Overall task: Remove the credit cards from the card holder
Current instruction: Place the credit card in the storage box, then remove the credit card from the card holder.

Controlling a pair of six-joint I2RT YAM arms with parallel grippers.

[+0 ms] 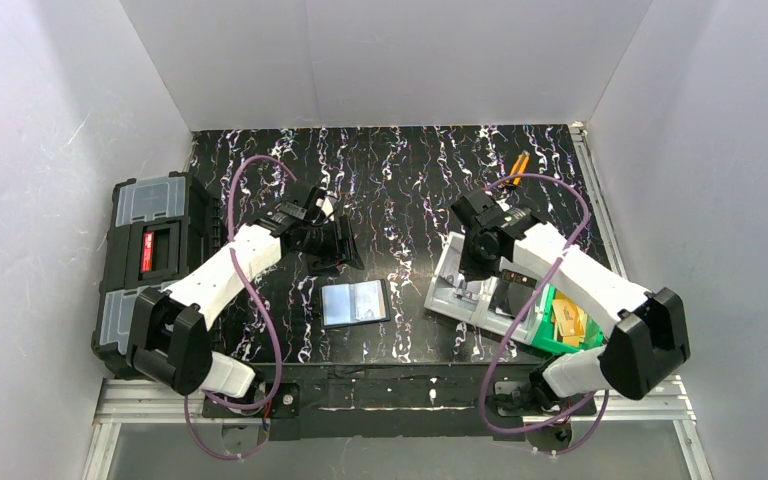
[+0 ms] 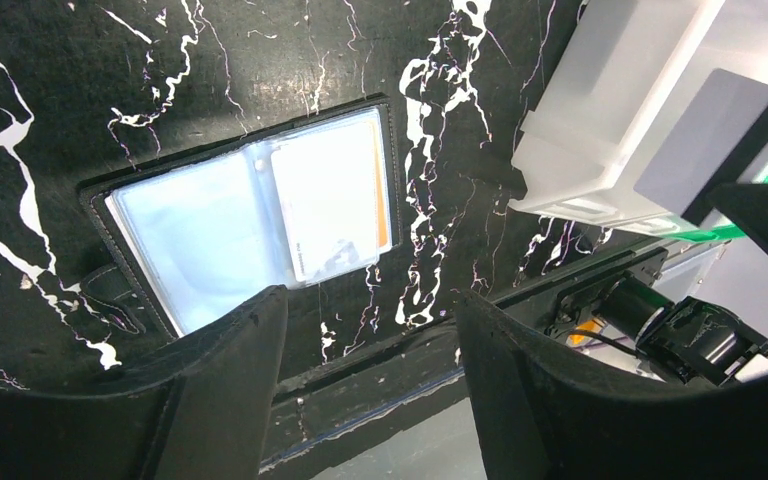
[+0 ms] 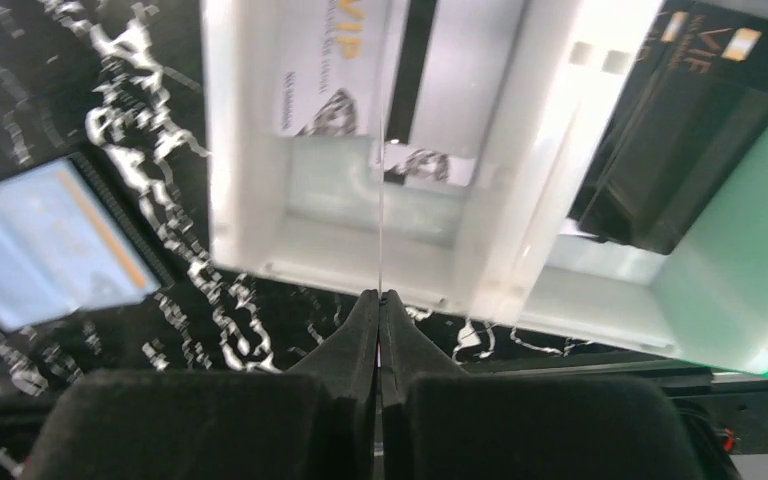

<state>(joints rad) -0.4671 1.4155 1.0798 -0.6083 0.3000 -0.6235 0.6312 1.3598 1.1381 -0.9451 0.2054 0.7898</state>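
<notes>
The card holder (image 1: 355,303) lies open on the black marbled table, its pale blue pockets facing up. In the left wrist view the card holder (image 2: 200,230) has one card with an orange edge (image 2: 332,190) in its right pocket. My left gripper (image 2: 370,330) is open and empty, held above the table just behind the holder (image 1: 338,245). My right gripper (image 3: 380,295) is shut on a thin pale silvery card (image 3: 381,200), seen edge-on above the grey bin (image 3: 240,150). That card also shows in the left wrist view (image 2: 705,135). The holder's corner shows at the left of the right wrist view (image 3: 45,240).
The grey bin (image 1: 445,285) holds a white VIP card (image 3: 325,70) and a silver striped card (image 3: 450,80). A green bin (image 1: 560,335) beside it holds yellow cards (image 3: 680,140). A black toolbox (image 1: 150,260) stands at the left edge. An orange-handled tool (image 1: 516,165) lies at the back right.
</notes>
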